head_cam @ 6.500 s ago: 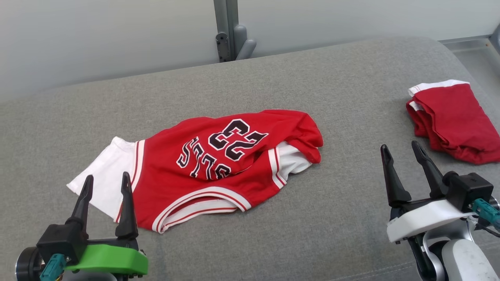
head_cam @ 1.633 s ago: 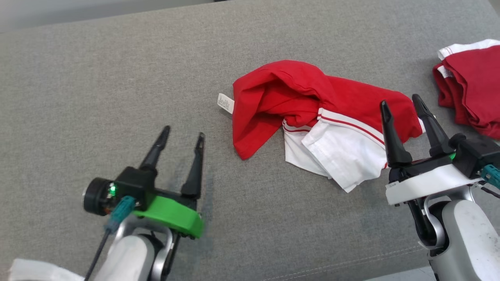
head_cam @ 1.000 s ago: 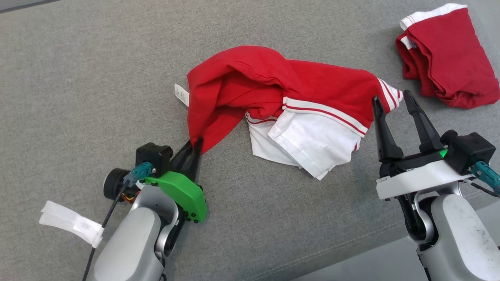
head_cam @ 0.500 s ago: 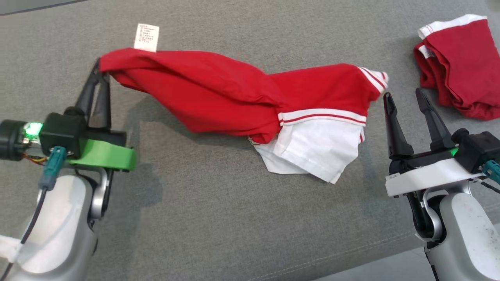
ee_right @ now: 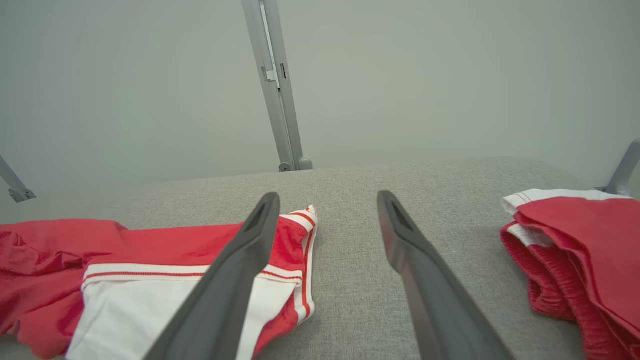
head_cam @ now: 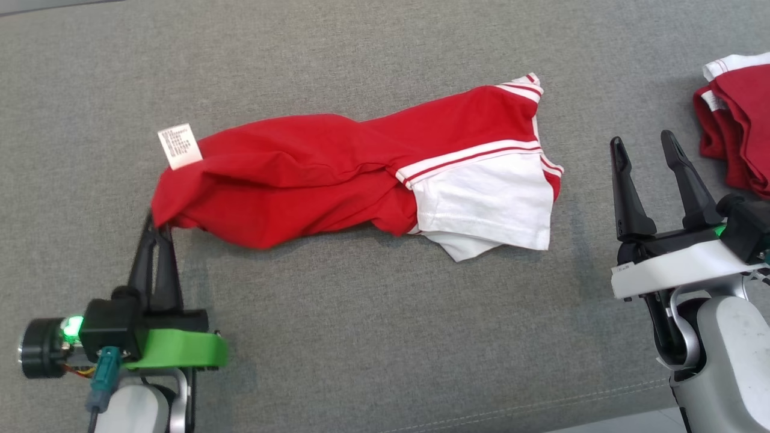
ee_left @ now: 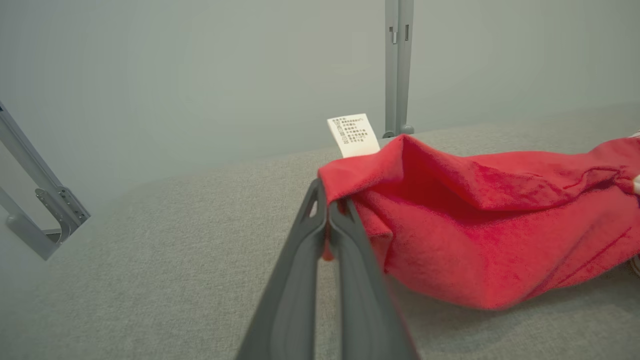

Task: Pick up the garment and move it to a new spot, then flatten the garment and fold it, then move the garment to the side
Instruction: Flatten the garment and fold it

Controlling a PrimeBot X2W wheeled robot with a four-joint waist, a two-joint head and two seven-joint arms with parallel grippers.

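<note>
My head camera looks steeply down on the cushion (head_cam: 361, 337) from above and behind both arms. My left wrist camera sits low, close behind the left gripper (ee_left: 330, 197), facing the wall (ee_left: 200, 75). My right wrist camera sits likewise behind the right gripper (ee_right: 328, 196). All three views share the jersey (head_cam: 289, 174); head and right wrist views share the pile (head_cam: 743, 120).

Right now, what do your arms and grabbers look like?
The left gripper has two long, dark, pointy fingers, a black block, a bright green plate, a glowing green light and a teal plug with a dark cable. The right gripper has the same fingers and black block, but a white plate. Both forearms are pale grey.
</note>
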